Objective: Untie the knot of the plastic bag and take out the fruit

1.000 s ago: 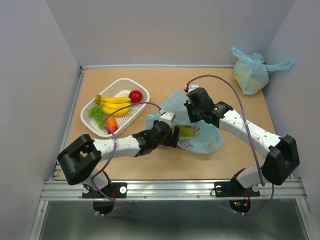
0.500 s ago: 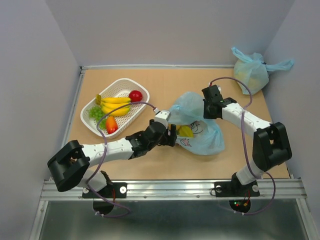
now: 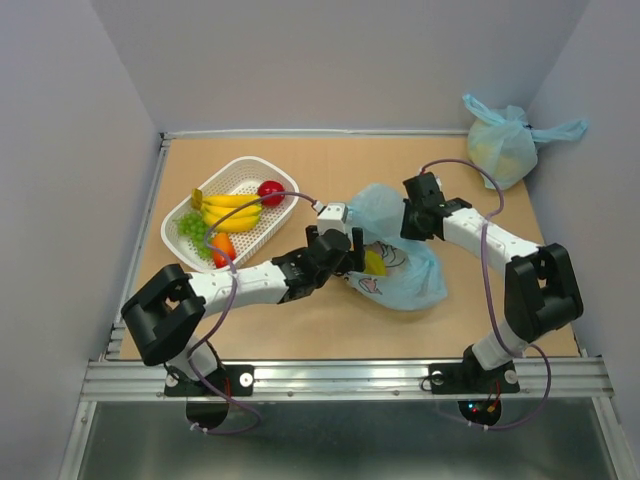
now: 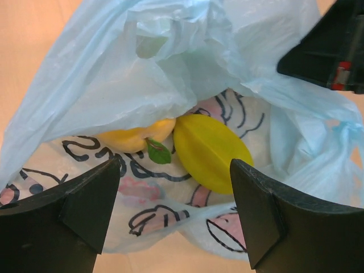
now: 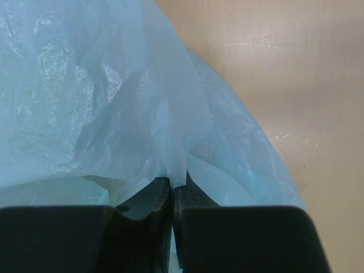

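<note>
**Top external.** A thin translucent light blue plastic bag (image 3: pixel 412 282) printed with a cartoon girl lies right of centre on the tan wooden table (image 3: pixel 300 322), its mouth turned left. No knot is visible on it. The handle film looks loose, so I judge the untying done and the emptying under way. The right gripper (image 3: pixel 408 222) sits at the bag's far upper edge with the film drawn up to it, probably to hold the mouth open as a tent. The left gripper (image 3: pixel 352 262) is at the mouth, touching or just short of a yellow patch inside. To the left, well apart from the bag, a white perforated plastic basket (image 3: pixel 240 163) holds a yellow banana bunch (image 3: pixel 230 210), a red apple (image 3: pixel 271 191), green grapes (image 3: pixel 195 228) and an orange-red piece (image 3: pixel 223 247). A plain light blue tied bag (image 3: pixel 500 148) sits in the far right corner.

**Left wrist.** The fingers (image 4: pixel 85 210) are spread wide with nothing between them, lined up on the opening. Two fruits remain inside, touching each other on the printed lower wall: a smooth yellow ridged piece (image 4: pixel 210 151) and a rounder yellow fruit with a green leaf (image 4: pixel 133 136). Lifted film overhangs both, so access is low and narrow.

**Right wrist.** The jaws are pressed together on a pleat of the blue film. This pinch is what keeps the upper wall raised. Bare table shows beyond.
</note>
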